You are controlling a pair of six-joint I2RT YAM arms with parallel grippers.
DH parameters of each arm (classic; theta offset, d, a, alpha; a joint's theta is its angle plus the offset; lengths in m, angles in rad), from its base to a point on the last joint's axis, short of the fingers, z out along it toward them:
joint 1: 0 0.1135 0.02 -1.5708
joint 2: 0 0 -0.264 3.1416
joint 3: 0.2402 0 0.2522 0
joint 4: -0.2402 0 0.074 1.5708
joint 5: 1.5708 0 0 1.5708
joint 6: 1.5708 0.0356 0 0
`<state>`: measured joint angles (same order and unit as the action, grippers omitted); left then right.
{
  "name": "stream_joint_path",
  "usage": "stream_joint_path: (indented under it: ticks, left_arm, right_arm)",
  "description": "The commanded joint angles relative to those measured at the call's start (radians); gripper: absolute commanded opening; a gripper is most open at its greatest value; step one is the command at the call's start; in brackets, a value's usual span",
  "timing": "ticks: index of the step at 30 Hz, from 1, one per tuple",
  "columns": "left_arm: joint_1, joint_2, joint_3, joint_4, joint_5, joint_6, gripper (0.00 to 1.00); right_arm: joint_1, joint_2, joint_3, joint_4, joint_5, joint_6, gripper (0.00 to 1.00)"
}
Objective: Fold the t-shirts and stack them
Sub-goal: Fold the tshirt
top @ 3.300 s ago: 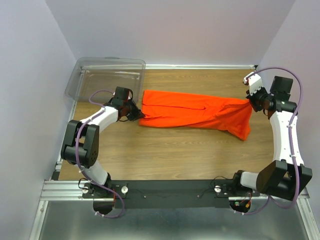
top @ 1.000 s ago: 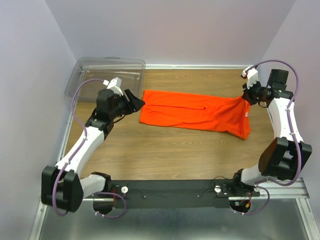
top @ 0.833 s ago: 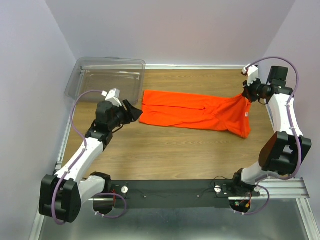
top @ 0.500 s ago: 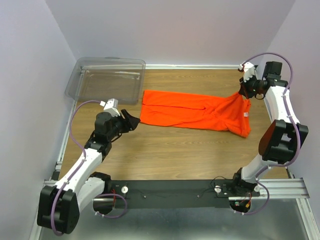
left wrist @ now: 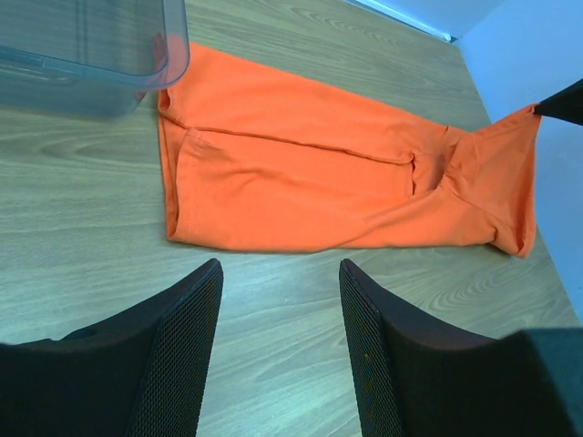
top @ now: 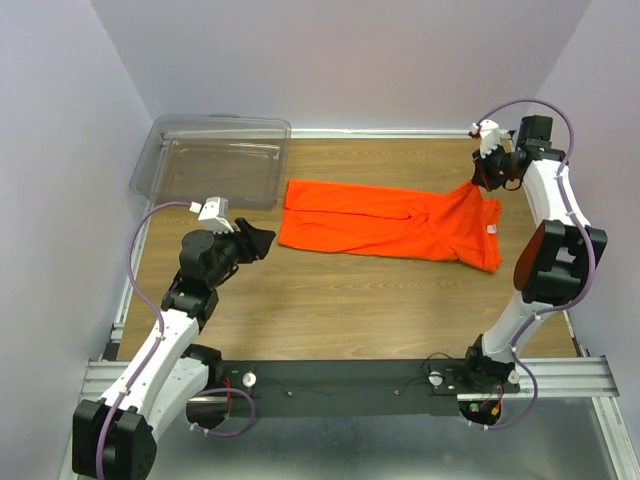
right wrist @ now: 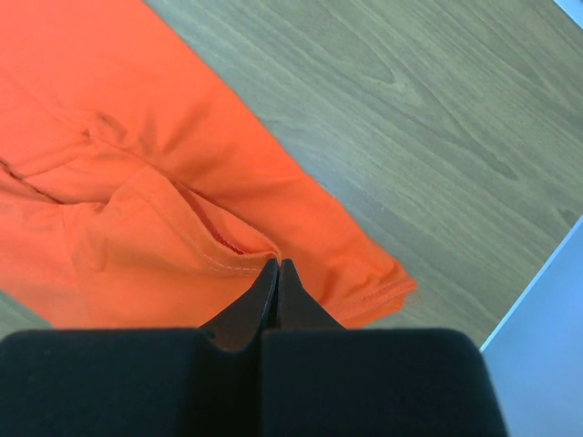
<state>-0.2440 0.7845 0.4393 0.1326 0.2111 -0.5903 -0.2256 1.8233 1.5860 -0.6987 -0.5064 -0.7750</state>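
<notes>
Shirt (top: 380, 225) lies in a long orange band across the far tabletop (top: 330, 300). It looks limp and light, so it'll sag and slide rather than hold shape. Right gripper (top: 480, 180) is pinched tight on its right corner, pulling it into a peak. Left gripper (top: 257, 240) hangs with jaws apart, just off the left hem, which looks the spot to grab.

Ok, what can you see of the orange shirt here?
The shirt is bright orange, soft plain fabric, folded into a long band lying flat across the wooden table. A small white tag shows near its right end. The right tool is shut on the far right corner, holding it raised. Its left end lies by the clear bin.
</notes>
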Motion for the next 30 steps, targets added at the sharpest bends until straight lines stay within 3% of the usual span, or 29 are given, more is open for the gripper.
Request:
stream_joint_path:
  ticks: [1,10,30]
  left_arm:
    - [0.002,-0.004,-0.016,0.01,-0.022,0.023,0.62]
    - [0.002,0.006,-0.025,0.025,-0.007,0.023,0.62]
    - [0.002,0.013,-0.025,0.029,-0.001,0.023,0.62]
  right_arm:
    - [0.028,0.036,0.072,-0.015,0.026,0.02,0.01]
    - [0.103,0.1,0.137,-0.025,0.069,0.031,0.01]
    - [0.132,0.16,0.17,-0.025,0.123,0.036,0.01]
